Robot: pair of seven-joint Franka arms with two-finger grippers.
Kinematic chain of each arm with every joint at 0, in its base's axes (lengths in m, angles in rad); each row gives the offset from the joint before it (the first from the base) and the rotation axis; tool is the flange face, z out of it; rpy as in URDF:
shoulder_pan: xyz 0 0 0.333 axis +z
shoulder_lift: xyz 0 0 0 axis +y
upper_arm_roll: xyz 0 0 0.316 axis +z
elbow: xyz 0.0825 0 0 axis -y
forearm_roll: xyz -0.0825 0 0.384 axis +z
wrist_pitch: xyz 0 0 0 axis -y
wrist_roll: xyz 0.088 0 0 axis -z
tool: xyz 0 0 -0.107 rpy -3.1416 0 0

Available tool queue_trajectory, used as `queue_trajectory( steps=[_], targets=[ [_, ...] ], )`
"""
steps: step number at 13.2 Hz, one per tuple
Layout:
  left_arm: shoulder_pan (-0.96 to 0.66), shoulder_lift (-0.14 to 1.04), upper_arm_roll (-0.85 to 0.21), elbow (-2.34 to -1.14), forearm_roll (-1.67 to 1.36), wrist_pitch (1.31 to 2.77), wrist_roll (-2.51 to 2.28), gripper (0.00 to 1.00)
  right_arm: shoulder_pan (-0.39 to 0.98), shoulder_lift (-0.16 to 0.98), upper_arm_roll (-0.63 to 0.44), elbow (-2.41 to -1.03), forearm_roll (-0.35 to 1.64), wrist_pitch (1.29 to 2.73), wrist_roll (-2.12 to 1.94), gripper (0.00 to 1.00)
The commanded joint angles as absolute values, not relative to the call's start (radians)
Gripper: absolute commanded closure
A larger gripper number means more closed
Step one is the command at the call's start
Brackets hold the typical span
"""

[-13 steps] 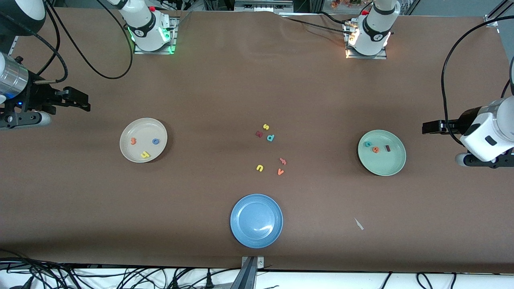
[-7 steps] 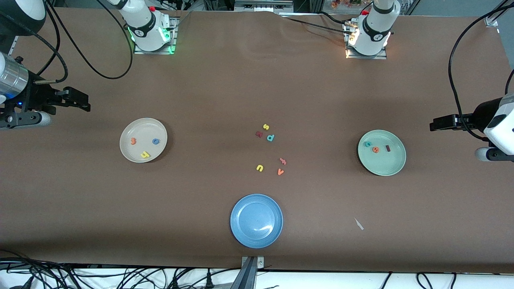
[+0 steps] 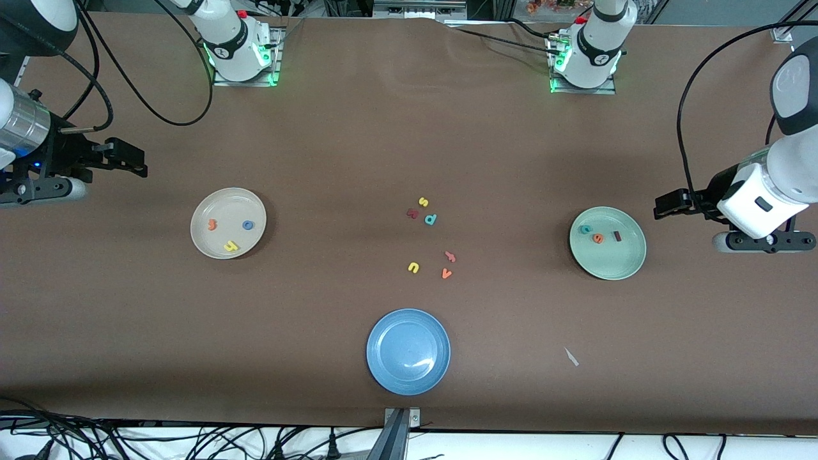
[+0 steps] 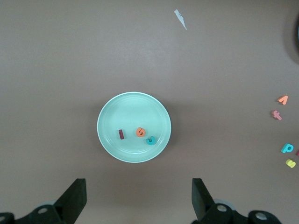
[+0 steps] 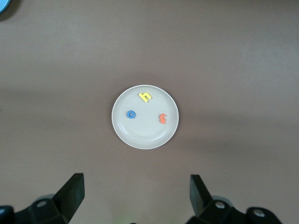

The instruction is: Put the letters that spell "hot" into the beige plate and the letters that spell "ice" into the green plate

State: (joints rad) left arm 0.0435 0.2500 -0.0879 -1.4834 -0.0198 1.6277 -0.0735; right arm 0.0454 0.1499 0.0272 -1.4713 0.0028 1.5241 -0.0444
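Note:
The beige plate (image 3: pixel 227 204) holds the yellow "h" (image 3: pixel 231 246), orange "t" (image 3: pixel 212 224) and blue "o" (image 3: pixel 247 225). In the green plate (image 3: pixel 610 262) lie the teal "c" (image 3: pixel 585 229), orange "e" (image 3: pixel 597 238) and dark red "i" (image 3: pixel 617 236). My left gripper (image 3: pixel 668 207) hangs open and empty over bare table, beside the green plate (image 4: pixel 133 109) toward the left arm's end. My right gripper (image 3: pixel 131 166) is open and empty over the table beside the beige plate (image 5: pixel 145 133), toward the right arm's end.
A blue plate (image 3: pixel 408 351) sits near the table's front edge. Loose letters lie mid-table: yellow "s" (image 3: pixel 423 202), a dark red letter (image 3: pixel 412 213), teal "p" (image 3: pixel 431 220), yellow "u" (image 3: pixel 413 268), orange "v" (image 3: pixel 447 273). A white scrap (image 3: pixel 571 356) lies near the blue plate.
The left arm swung out toward the table's end, then came back closer to the green plate. The right arm has barely shifted. No letter moved.

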Motion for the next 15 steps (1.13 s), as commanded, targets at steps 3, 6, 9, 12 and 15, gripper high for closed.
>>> queue_trajectory(
  steps=[3,6,9,12,15],
  targets=[
    [0.038,0.212,-0.074,-1.526,0.002,1.652,-0.057,0.0,0.046,0.161,0.028,-1.451,-0.002,1.517,-0.046,0.0],
    [0.037,0.212,-0.074,-1.526,0.002,1.652,-0.057,0.0,0.051,0.161,0.029,-1.451,-0.002,1.517,-0.051,0.0],
    [0.037,0.212,-0.072,-1.526,0.002,1.652,-0.057,0.0,0.063,0.161,0.029,-1.451,-0.002,1.514,-0.044,0.0],
    [0.04,0.216,-0.074,-1.528,0.002,1.652,-0.057,0.0,0.071,0.161,0.031,-1.45,-0.003,1.51,-0.044,0.0],
    [0.038,0.216,-0.074,-1.526,0.002,1.652,-0.057,0.0,0.066,0.16,0.028,-1.45,-0.002,1.506,-0.057,0.0]
  ],
)
